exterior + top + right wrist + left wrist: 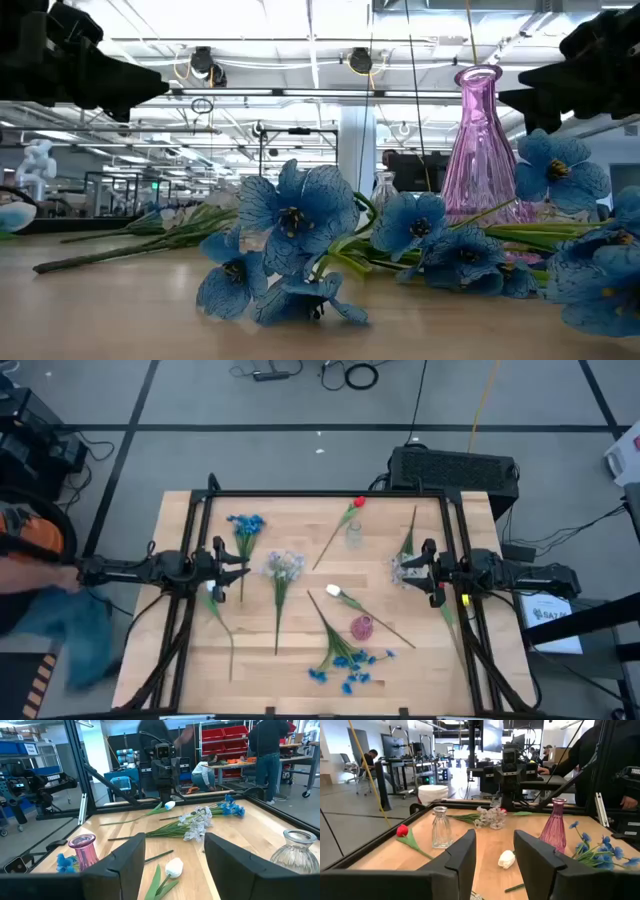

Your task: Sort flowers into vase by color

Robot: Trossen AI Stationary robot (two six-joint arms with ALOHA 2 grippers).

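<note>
Both arms hover over the table with open, bare fingers. My left gripper [243, 568] [495, 840] is at the left, with a white tulip [212, 589] lying on the wood just under it. My right gripper [400, 570] [175, 842] is at the right, above a lavender-white cluster [405, 571] [490, 817]. Lying flat on the table are blue flowers [245, 523] at the far left, a second lavender-white cluster [283, 565], a red tulip [357, 503], another white tulip [335, 592] and more blue flowers [350, 665] near the front. A clear vase [353, 535] and a pink vase [361, 627] stand upright.
A black frame [300, 493] runs around the table top. A dark box [455, 468] sits beyond the far right corner. A person in blue trousers is at the table's left side. Bare wood [300, 525] shows between the flowers.
</note>
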